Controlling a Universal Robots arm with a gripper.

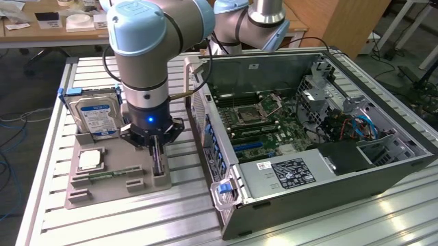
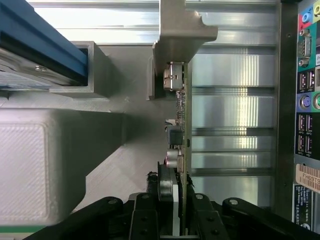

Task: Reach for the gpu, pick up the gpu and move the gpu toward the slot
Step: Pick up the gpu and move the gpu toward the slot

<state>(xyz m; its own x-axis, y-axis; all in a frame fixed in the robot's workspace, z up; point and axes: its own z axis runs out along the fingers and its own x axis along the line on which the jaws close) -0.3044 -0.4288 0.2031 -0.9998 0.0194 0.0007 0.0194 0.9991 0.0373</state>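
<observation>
In the exterior view, the arm comes straight down over a grey holder (image 1: 102, 192) in the left half of the frame. The gripper (image 1: 157, 152) sits low on the gpu (image 1: 160, 168). The gpu stands on edge in a slot along the holder's right side and shows as a thin dark strip just below the blue-lit wrist.

In the wrist view, the gripper (image 2: 172, 222) straddles the gpu (image 2: 183, 115), which is seen edge-on. One black finger (image 2: 145, 220) lies against the fan face and its mate against the bare face, so the claw is pinching the card. The card's metal bracket (image 2: 180, 30) is at the end away from the gripper and sits close against a holder (image 2: 125, 165) block.

In the exterior view, a hard drive (image 1: 96, 115) with a blue label stands upright at the holder's far left corner. A cpu (image 1: 90, 160) lies flat below it.

The open case (image 1: 329, 205) fills the right half of that frame, with its near wall just beside the holder. Its port panel (image 2: 305, 100) shows in the wrist view. Everything rests on a ribbed metal table (image 1: 137, 223).
</observation>
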